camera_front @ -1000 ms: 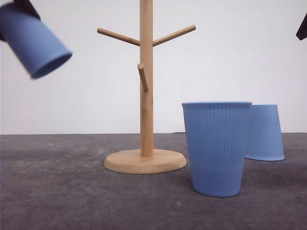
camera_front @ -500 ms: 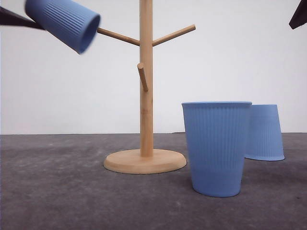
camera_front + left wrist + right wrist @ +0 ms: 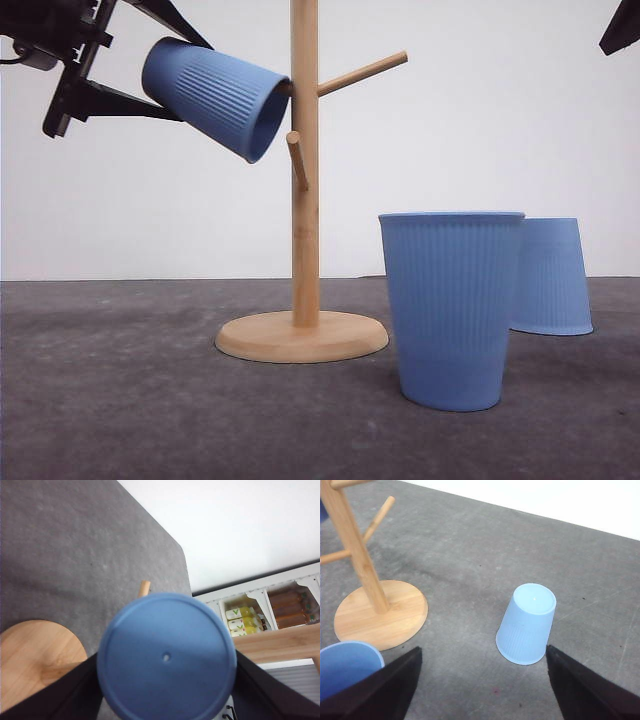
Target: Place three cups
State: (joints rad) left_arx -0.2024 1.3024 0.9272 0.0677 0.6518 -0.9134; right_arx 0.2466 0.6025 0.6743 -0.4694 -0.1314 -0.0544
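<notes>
Holding one of three cups, left hand; right hand wide; two on table.

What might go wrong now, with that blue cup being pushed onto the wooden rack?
The held cup is tilted with its mouth over the rack's left peg; if it isn't seated deep enough, it may slide off when the left gripper lets go. Pushing further sideways might also tip the rack. A dropped cup could strike the upright cup standing near the base.
</notes>
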